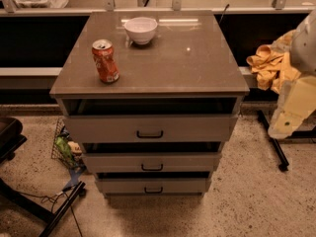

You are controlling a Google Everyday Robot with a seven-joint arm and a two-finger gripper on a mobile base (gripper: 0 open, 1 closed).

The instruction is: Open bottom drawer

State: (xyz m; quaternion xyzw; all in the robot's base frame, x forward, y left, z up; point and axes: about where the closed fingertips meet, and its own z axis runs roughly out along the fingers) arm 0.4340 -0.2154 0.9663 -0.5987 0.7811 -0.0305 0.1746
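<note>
The bottom drawer [153,185] is the lowest of three on the grey-beige cabinet [163,58], with a small black bar handle [153,190] at its centre. A dark gap shows above its front. My gripper [286,122] is the cream and white shape at the right edge of the view. It hangs off to the right of the cabinet at about top-drawer height, well apart from the bottom drawer and touching nothing on the cabinet.
An orange soda can [105,61] and a white bowl [140,29] stand on the cabinet top. A yellow cloth [269,65] lies at the right. A wire basket [66,147] and black chair legs [44,206] sit on the floor at the left.
</note>
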